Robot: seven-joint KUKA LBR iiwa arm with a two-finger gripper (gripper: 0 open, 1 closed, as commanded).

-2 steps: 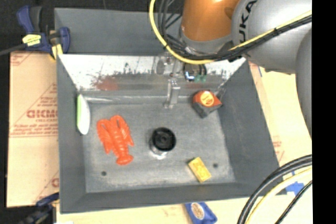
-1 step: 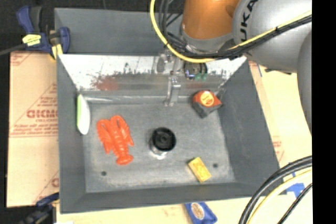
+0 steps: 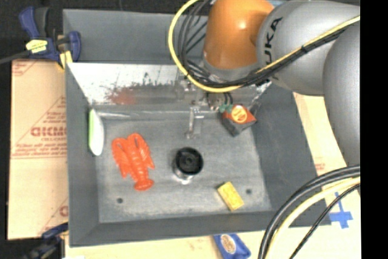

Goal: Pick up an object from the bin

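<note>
Camera view: gripper (image 3: 194, 129) hangs over mid-bin (image 3: 176, 203). Open or clenched, can't tell from this angle. Nearest item is a black round cap (image 3: 187, 161) on a silvery base, just at its 6 o'clock, bin centre, so that's the likely pick. Dark block with orange disc (image 3: 236, 117) is at 3, orange toy lobster (image 3: 133, 162) at 8, yellow block (image 3: 230, 196) at 5. Cap looks rigid, light and probably slick. I'd pinch across the rim, centred, otherwise it may squirt out sideways.
</note>
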